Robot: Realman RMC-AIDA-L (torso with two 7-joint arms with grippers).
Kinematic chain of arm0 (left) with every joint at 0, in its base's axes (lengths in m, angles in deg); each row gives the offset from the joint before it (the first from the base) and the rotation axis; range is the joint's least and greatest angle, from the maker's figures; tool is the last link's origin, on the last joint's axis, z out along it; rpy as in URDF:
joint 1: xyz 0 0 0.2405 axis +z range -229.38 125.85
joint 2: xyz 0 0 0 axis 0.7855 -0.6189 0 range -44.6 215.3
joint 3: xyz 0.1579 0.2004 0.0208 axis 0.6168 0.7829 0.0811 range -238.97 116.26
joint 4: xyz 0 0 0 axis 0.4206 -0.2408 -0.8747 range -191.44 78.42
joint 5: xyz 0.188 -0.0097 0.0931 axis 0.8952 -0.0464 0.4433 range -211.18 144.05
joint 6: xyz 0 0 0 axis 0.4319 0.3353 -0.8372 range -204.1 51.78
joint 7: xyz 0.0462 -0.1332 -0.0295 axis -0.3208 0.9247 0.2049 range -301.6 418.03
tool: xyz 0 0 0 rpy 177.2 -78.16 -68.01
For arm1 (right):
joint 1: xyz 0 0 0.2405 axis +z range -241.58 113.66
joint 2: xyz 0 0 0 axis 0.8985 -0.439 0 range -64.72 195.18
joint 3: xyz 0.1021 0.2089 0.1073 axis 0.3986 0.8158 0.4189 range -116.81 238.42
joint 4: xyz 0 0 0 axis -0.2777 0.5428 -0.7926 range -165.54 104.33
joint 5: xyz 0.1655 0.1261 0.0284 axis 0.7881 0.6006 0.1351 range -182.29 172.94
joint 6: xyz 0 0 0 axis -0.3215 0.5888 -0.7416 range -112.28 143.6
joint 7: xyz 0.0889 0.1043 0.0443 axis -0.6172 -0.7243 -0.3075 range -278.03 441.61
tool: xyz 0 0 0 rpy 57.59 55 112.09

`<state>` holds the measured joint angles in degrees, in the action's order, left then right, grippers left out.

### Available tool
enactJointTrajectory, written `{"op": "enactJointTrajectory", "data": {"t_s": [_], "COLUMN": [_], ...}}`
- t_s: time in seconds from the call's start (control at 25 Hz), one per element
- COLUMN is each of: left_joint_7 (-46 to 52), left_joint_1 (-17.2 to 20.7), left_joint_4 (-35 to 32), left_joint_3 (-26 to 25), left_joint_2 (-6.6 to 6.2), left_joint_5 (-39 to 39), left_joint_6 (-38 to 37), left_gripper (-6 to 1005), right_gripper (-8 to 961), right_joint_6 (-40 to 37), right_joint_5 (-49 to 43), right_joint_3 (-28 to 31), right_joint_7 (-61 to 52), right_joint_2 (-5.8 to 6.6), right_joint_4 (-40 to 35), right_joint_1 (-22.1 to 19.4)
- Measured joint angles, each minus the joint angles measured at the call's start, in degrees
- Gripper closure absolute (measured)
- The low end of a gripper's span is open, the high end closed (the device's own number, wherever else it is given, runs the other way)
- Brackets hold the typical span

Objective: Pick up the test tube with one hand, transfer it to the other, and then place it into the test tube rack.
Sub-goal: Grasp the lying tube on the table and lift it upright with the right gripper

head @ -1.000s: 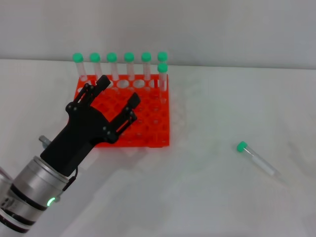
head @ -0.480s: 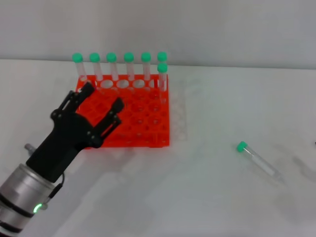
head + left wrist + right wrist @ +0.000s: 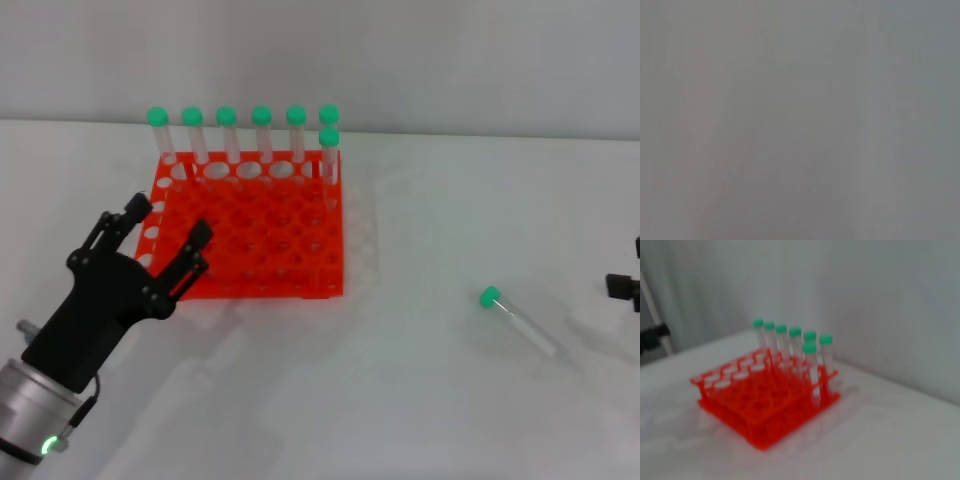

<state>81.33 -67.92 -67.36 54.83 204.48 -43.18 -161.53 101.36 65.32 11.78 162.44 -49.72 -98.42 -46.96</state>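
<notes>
On the white table (image 3: 420,400), the test tube rack (image 3: 250,235) serves as the landmark: a square orange-red block of two tiers with a grid of round holes. Seven green-capped tubes (image 3: 262,135) stand upright in it, six along its far row and one more in the next row at the far right corner; the other holes look vacant. The right wrist view shows the same rack (image 3: 767,395) with its tubes (image 3: 810,365) clustered along one edge.

The test tube (image 3: 520,322) lies on its side on the table well to the right of the rack and nearer the robot, touching nothing. It is a slim clear tube with a round bright green cap, the cap end pointing toward the rack.

The left hand (image 3: 150,255), black-fingered with a silver cuff and green light, hovers over the rack's near left corner, fingers spread apart and holding nothing, far from the lying tube. The right hand (image 3: 625,285) shows only as a dark sliver at the right edge, beyond the tube; whether it is spread or closed cannot be told.
</notes>
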Motion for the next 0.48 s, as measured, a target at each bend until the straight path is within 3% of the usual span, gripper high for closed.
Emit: {"op": "enactJointTrajectory", "data": {"t_s": [0.32, 0.48], "left_joint_7": [0.0, 0.0], "left_joint_1": [-0.1, -0.5], "left_joint_4": [1.2, 1.2], "left_joint_3": [0.0, 0.0], "left_joint_2": [0.21, 0.22], "left_joint_5": [-0.6, -0.7], "left_joint_6": [0.1, 0.2], "left_gripper": [200, 200], "right_gripper": [216, 216], "right_joint_6": [-7.9, -8.1], "right_joint_5": [-14.9, -24.4], "right_joint_3": [-16.9, -25.3], "right_joint_7": [-20.2, -29.7], "right_joint_2": [-0.01, -0.12], "right_joint_4": [-14.2, -17.9], "right_joint_1": [0.9, 4.5]}}
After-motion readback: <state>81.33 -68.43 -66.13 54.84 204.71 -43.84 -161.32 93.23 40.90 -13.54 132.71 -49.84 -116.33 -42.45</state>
